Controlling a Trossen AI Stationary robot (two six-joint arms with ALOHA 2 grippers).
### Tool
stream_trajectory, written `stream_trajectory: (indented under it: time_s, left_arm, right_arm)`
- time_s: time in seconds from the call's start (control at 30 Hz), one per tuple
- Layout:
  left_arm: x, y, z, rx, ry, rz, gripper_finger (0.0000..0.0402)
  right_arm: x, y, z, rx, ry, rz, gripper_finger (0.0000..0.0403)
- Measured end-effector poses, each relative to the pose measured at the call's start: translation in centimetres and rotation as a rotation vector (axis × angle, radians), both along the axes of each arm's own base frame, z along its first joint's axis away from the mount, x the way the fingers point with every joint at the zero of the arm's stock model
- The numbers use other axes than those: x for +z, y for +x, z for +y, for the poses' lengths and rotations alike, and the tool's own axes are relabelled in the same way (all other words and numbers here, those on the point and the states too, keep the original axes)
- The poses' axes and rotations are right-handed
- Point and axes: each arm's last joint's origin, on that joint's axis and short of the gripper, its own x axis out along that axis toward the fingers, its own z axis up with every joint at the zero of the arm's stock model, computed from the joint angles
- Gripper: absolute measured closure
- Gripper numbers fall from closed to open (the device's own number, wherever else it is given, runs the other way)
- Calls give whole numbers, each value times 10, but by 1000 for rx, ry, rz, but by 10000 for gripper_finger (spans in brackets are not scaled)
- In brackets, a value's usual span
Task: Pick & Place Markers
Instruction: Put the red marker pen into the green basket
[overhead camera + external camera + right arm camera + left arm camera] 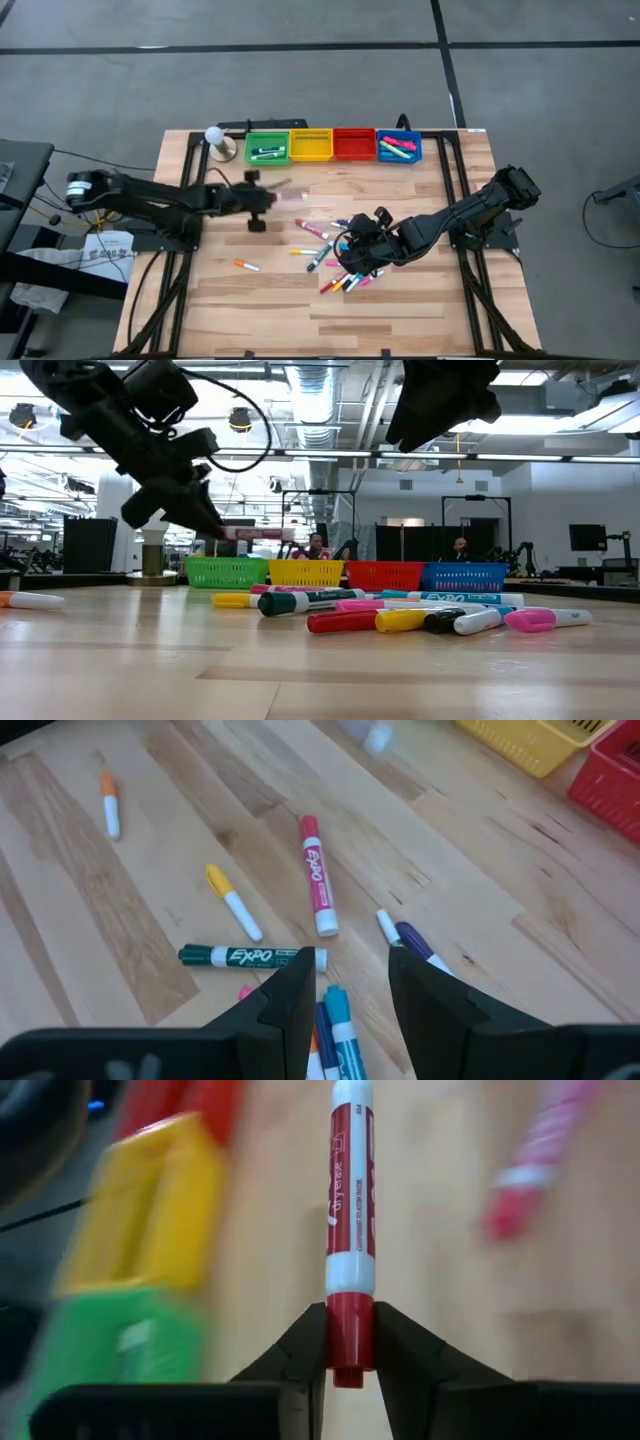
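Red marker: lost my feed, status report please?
Left gripper shut on red marker, aloft near the bins. Right gripper open, empty, over marker pile. Nothing in the way.

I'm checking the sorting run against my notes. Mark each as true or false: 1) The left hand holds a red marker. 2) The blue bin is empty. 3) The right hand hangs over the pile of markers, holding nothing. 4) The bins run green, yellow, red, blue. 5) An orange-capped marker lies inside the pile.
1) True: the left hand grips a red marker by its capped end.
2) False: the blue bin holds markers.
3) True: the right hand hangs over the pile of markers, its fingers apart and empty.
4) True: green bin, yellow bin, red bin, then blue.
5) False: the orange-capped marker lies alone, apart from the pile.
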Motion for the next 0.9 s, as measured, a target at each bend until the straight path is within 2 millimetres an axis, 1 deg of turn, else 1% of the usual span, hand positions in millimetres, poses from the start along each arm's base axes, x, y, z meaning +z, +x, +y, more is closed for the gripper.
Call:
stream_trajectory:
  time_s: [0.13,0.23,0.37,0.5,0.67,0.77,0.9]
  left_arm:
    - [17,-15,25,158,132,-19,336]
    - [25,-26,45,248,223,-2,335]
    - [27,-38,70,302,311,94,336]
    - [25,-46,89,308,335,148,336]
    - [21,-46,104,267,369,185,335]
    - [20,-42,108,245,410,187,330]
    - [19,-40,110,246,413,176,324]
  right_arm:
    - [0,0,-1,-3,-1,0,285]
    - [0,0,-1,-3,-2,-1,285]
    - [0,0,-1,-4,0,-3,285]
    - [0,0,-1,-4,-1,-4,285]
    - [0,1,-1,-13,-1,-9,285]
    - [0,1,-3,-22,-8,-12,285]
    - [0,2,-6,-32,-10,-13,285]
